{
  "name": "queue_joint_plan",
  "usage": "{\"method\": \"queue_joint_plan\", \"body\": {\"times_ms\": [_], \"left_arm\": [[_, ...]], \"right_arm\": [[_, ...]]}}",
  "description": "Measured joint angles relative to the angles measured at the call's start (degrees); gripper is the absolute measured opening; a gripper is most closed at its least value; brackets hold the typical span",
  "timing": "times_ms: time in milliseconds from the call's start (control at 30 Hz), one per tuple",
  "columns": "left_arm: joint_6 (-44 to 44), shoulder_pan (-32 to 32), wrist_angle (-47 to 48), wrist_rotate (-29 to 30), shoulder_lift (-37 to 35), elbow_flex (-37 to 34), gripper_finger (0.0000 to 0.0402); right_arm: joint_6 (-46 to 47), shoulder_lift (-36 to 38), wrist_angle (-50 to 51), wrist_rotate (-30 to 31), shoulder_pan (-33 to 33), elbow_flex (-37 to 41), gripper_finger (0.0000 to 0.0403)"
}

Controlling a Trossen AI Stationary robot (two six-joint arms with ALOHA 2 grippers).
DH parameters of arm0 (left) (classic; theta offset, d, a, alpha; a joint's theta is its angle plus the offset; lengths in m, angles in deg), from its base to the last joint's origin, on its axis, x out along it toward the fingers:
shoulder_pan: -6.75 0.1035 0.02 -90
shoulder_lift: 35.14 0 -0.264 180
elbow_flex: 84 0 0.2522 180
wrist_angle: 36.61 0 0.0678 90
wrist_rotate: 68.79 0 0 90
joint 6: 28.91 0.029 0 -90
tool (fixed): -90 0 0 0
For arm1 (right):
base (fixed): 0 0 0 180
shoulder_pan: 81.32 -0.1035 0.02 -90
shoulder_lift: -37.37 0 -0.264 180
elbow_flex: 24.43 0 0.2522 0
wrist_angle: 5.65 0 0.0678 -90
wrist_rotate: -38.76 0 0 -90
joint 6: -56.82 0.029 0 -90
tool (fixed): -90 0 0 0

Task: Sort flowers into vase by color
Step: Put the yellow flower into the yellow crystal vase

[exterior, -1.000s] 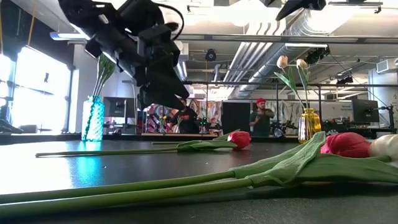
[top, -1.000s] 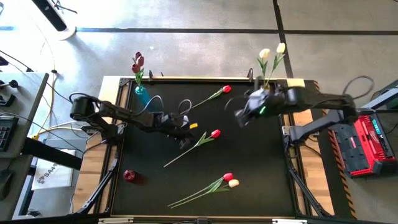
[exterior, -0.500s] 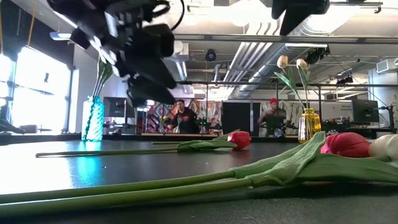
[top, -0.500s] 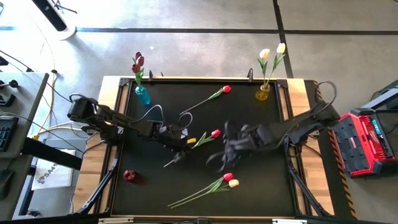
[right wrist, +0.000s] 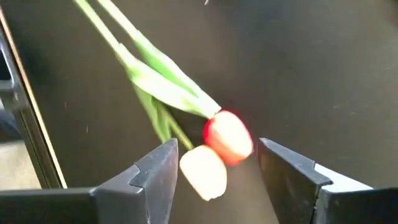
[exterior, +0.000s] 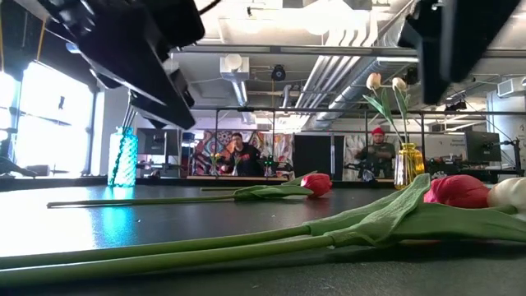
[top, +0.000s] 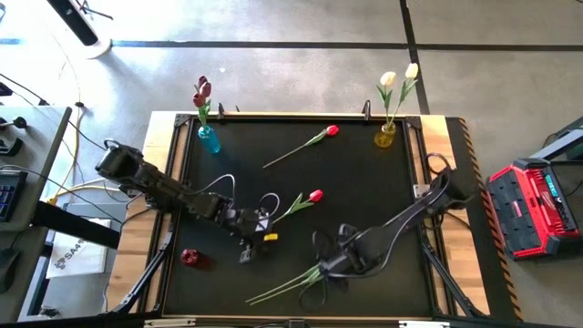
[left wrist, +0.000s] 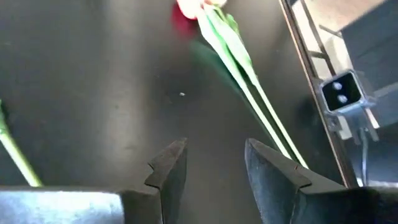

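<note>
Two tulips lie side by side near the table's near edge: a red head [right wrist: 229, 135] and a cream head [right wrist: 202, 171], their green stems [top: 273, 292] running toward the near left. My right gripper [right wrist: 217, 165] is open and hovers just over these heads [top: 326, 271]. My left gripper [top: 248, 248] is open too, over bare mat left of them, and its wrist view shows their stems [left wrist: 249, 87]. A red tulip [top: 314, 195] lies mid-table and another [top: 332, 130] lies farther back. The blue vase [top: 209, 138] holds dark pink tulips; the yellow vase [top: 385, 137] holds cream ones.
A small red object [top: 189, 258] sits at the near left of the black mat. The table's raised frame [top: 428, 228] edges the mat. In the low view, people stand in the room beyond the table [exterior: 238, 152], behind the mid-table tulip [exterior: 316, 182].
My right gripper has swept from the yellow vase at the far right toward the near edge and come down over the red and cream tulip pair. My left gripper has moved from mid-table toward the near edge. No flower has moved.
</note>
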Motion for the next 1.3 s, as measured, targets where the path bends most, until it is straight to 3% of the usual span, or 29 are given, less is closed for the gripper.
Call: {"method": "queue_joint_plan", "body": {"times_ms": [300, 467, 900, 1300], "left_arm": [[-0.9, -3.0, -0.2, 3.2, 0.0, 0.0, 0.0152], [-1.2, -3.2, -0.7, 4.0, 0.0, 0.0, 0.0152], [-3.3, -3.1, -0.4, 4.0, 0.0, 0.0, 0.0152], [-2.1, -3.1, -0.4, 4.0, 0.0, 0.0, 0.0152]], "right_arm": [[-11.0, -1.5, -7.9, -0.2, -2.3, 0.0, 0.0126], [-13.6, -2.5, -7.2, -0.4, -2.3, 0.2, 0.0089], [-21.5, -8.8, -6.8, -4.1, -2.2, 0.3, 0.0118], [-21.7, -12.5, -6.8, -5.4, -0.4, 0.3, 0.0076]]}}
